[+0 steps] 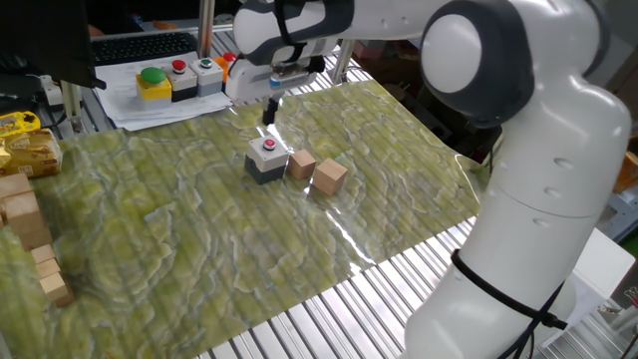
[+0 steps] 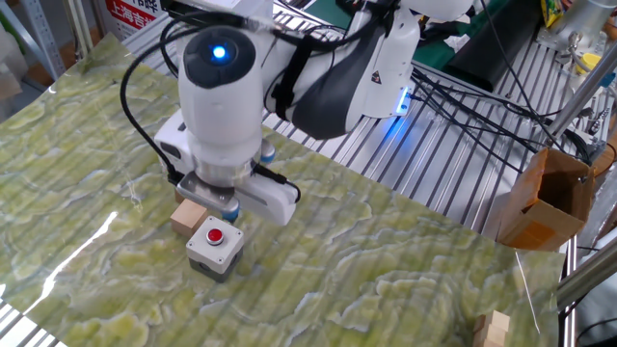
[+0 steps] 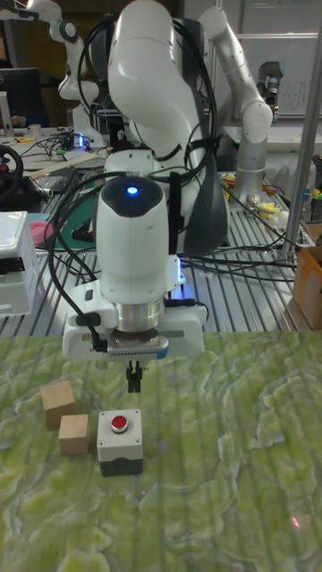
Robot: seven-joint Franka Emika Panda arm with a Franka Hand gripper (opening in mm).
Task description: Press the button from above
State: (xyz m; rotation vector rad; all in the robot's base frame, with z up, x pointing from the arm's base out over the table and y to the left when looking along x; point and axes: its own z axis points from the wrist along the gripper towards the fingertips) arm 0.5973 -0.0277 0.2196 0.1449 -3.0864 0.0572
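Observation:
The button (image 1: 267, 145) is small, round and red, on a little box (image 1: 267, 165) with a white top and dark grey base, standing on the green mat. It also shows in the other fixed view (image 2: 215, 234) and the tall view (image 3: 120, 423). My gripper (image 3: 133, 386) points straight down, its tips a short way above the button and slightly behind it, not touching. The dark fingertips (image 1: 268, 117) sit together, shut on nothing. In the other fixed view the gripper (image 2: 228, 209) hangs right over the box's back edge.
Two wooden cubes (image 1: 302, 165) (image 1: 330, 178) lie just beside the box. A yellow box with a green button (image 1: 154, 83) and a row of grey button boxes (image 1: 204, 75) stand at the back. Wooden blocks (image 1: 28, 229) pile up at the left edge.

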